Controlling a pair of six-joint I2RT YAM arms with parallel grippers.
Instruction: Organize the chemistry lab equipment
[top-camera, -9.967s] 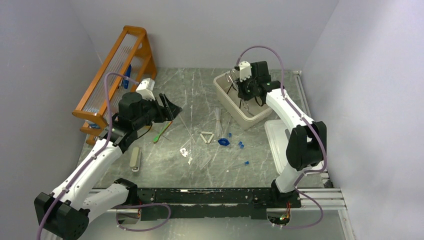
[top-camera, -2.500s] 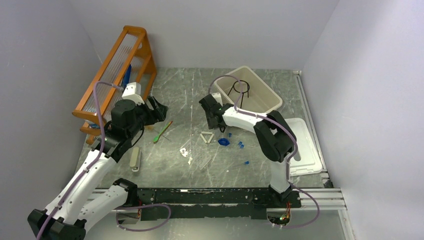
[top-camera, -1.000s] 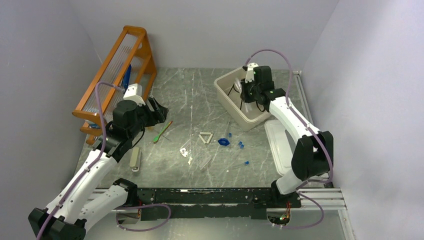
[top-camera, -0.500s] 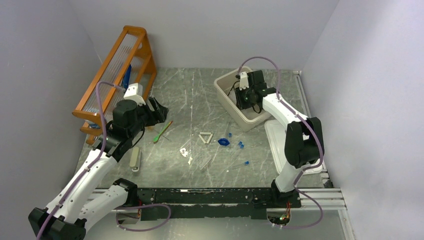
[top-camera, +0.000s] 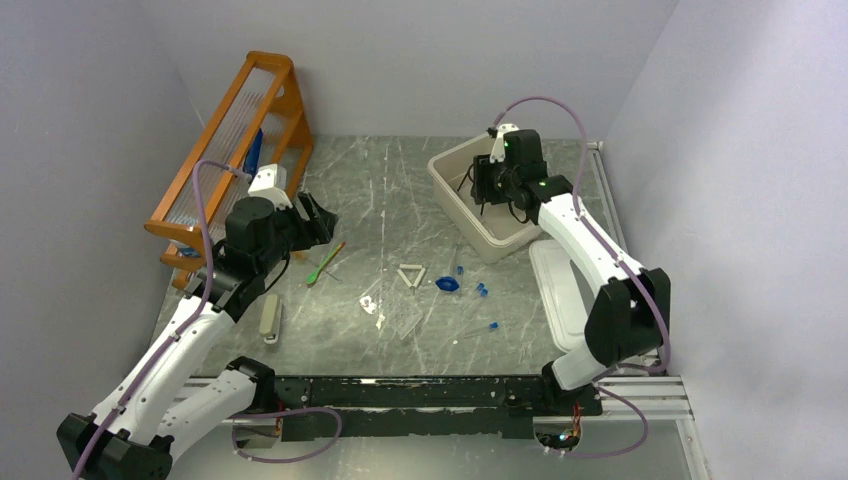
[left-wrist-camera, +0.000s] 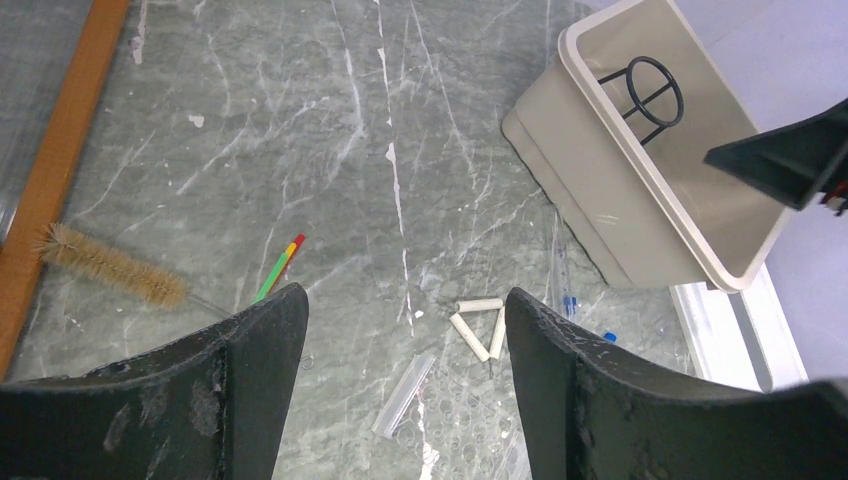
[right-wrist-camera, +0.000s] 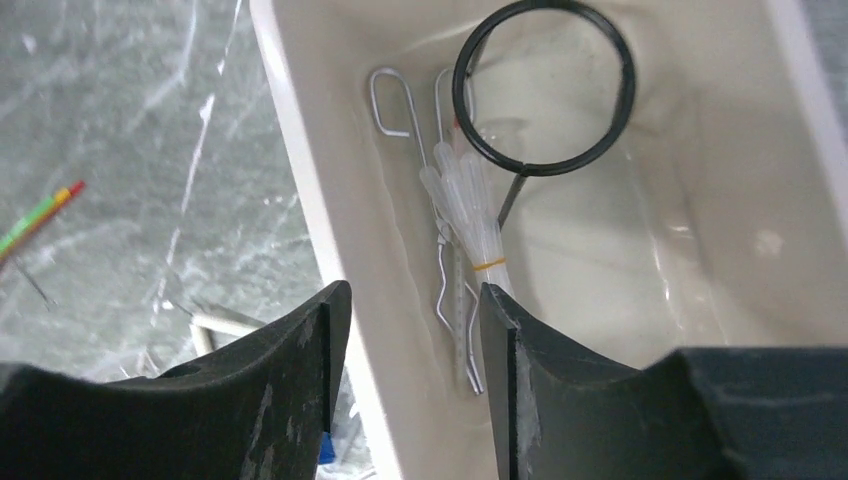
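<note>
At upper centre of the right wrist view, the black wire ring (right-wrist-camera: 545, 170) lies in the beige bin (right-wrist-camera: 300, 200), against banded clear tubes (right-wrist-camera: 470, 215). Right gripper (right-wrist-camera: 410, 295) and left gripper (left-wrist-camera: 405, 300) stand released, empty.

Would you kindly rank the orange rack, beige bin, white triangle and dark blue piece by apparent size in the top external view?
1. orange rack
2. beige bin
3. white triangle
4. dark blue piece

The last two look nearly alike, so their order is unsure.
</note>
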